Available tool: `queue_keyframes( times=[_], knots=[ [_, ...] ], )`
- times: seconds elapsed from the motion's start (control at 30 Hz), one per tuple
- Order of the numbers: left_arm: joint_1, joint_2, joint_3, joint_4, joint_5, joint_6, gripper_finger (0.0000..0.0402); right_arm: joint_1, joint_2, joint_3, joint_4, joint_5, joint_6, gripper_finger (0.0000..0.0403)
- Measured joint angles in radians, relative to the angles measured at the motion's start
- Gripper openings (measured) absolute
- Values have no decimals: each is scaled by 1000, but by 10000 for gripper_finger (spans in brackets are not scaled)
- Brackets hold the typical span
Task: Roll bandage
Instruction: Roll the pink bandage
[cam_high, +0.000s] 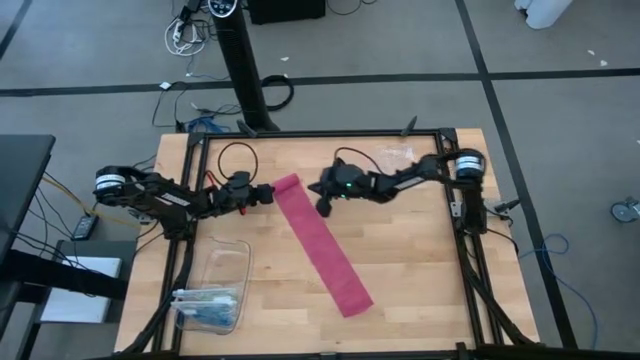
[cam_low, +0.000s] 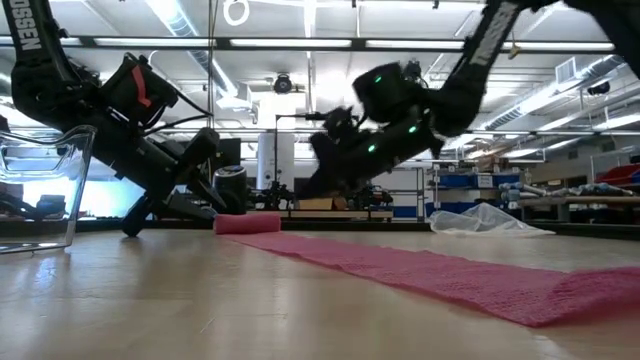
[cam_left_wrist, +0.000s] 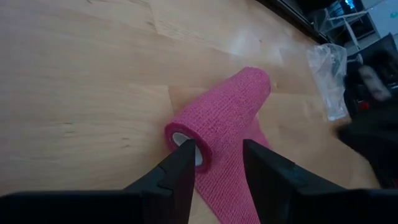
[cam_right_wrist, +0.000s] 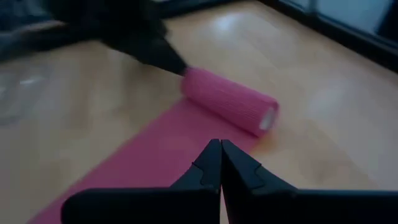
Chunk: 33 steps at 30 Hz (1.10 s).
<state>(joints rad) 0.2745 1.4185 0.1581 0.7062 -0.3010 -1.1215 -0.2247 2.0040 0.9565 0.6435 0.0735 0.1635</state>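
Observation:
The magenta-pink bandage lies on the wooden table. Its rolled part (cam_high: 287, 183) rests on its side at the far left, and the flat strip (cam_high: 320, 245) runs from it toward the near right. My left gripper (cam_high: 268, 192) comes from the table's left and is at the roll's left end (cam_left_wrist: 186, 134), where a white core shows. My right gripper (cam_high: 325, 205) is shut and hovers low beside the roll, over the strip (cam_right_wrist: 155, 149) in its wrist view. I cannot tell whether it touches the strip. My left gripper has its two fingers open at the roll's left end (cam_left_wrist: 205, 146), not around it. One fingertip (cam_left_wrist: 185, 149) stands at the mouth of the white core, the other (cam_left_wrist: 252, 152) clear of the roll, to its left. The fingers come slanting down from the table's left, along the roll's axis. The roll lies on the table.
A clear plastic box (cam_high: 212, 290) with blue contents stands at the near left. A crumpled clear plastic bag (cam_high: 395, 155) lies at the far edge behind the right arm. Bare wood is right of the strip.

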Motion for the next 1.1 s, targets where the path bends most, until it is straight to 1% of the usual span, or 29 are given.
queue_keyframes(
  times=[0.2, 0.3, 0.57, 0.63, 0.73, 0.83, 0.97, 1.1],
  knots=[
    [-1, 0, 1, -10, 12, 17, 142, -23, 129, 120, -27, 16, 58, 1],
    [-2, 0, 0, -12, 14, 27, 142, -22, 152, 143, -19, 68, 78, 1],
    [-2, 0, -1, -23, 4, 35, 143, -25, 154, 151, -18, 195, 87, 1],
    [-3, 1, -1, -29, -18, 35, 143, -28, 154, 151, -18, 202, 91, 1],
    [-3, 1, 2, -29, -20, 34, 143, -29, 154, 151, -13, 210, 90, 0],
    [-2, 2, 29, -75, -12, 39, 143, -29, 154, 159, -13, 210, 90, 0],
    [-2, 17, 84, -186, -1, 56, 143, -28, 154, 168, -13, 208, 89, 0],
    [-2, 19, 99, -202, -20, 61, 142, -34, 154, 169, -33, 214, 99, 0]
  ],
)
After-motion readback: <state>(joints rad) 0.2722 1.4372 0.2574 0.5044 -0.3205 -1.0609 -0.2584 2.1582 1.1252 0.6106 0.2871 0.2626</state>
